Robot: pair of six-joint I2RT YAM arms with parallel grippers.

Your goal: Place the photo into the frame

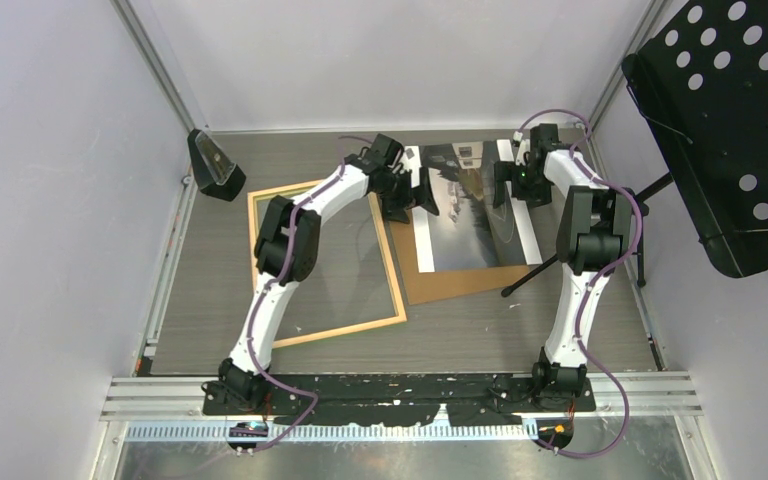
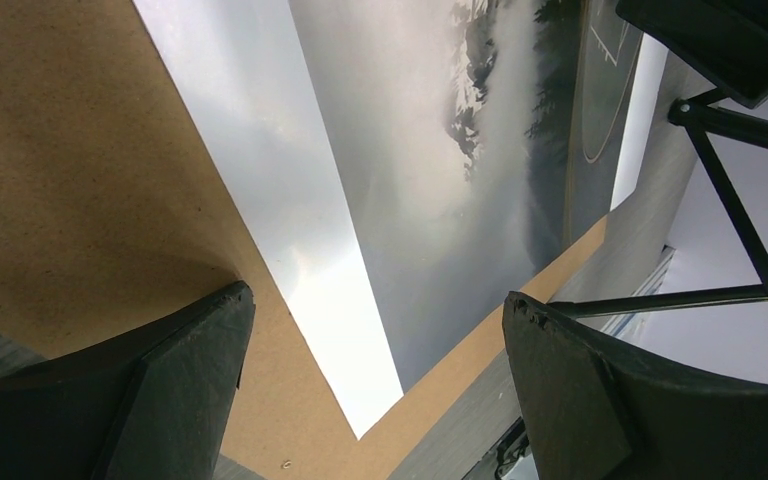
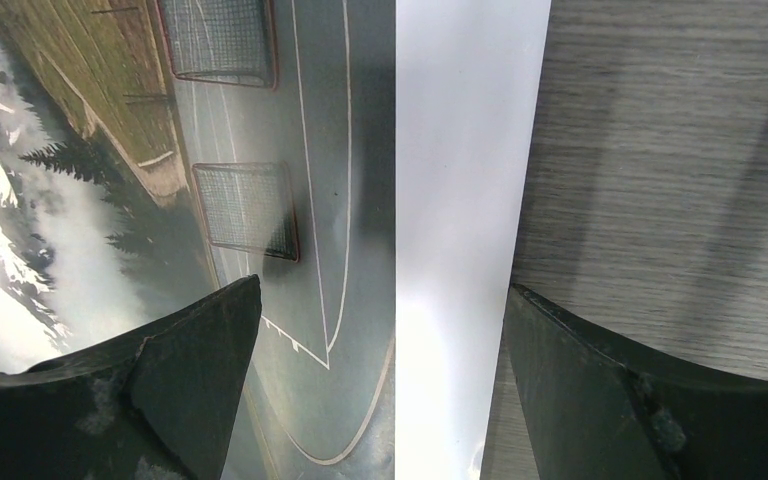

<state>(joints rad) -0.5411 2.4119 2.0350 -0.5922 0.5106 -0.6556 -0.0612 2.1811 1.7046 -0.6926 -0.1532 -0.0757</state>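
**Top external view:** A grey wood-grain counter (image 1: 460,335) is seen from above. It is closed in by pale walls (image 1: 50,200) on three sides and edged by a metal rail (image 1: 660,395) at the arms' bases. The photo (image 1: 470,220) is laid flat towards the far side of the counter, on a brown hardboard sheet (image 1: 450,285) that shows to the photo's left and nearer than it. The frame (image 1: 345,330) is laid on the counter left of the photo, light wood side up and skewed to it. Its right side is close against the hardboard. The left end effector (image 1: 413,200) is held over the photo's left edge and the right end effector (image 1: 520,188) over its right edge, both spread open. A black perforated music stand (image 1: 730,120) is seen right of the photo, and a small black wedge (image 1: 215,165) far to its left, by the wall.

**Left wrist view:** The open jaws are seen astride the photo's white left band and the hardboard beside it, with nothing gripped. The stand's black legs (image 2: 730,200) are seen beyond the photo.

**Right wrist view:** The wide jaws are seen astride the photo's white right band. One finger is over the printed sports court, the other over bare counter, and nothing is gripped.
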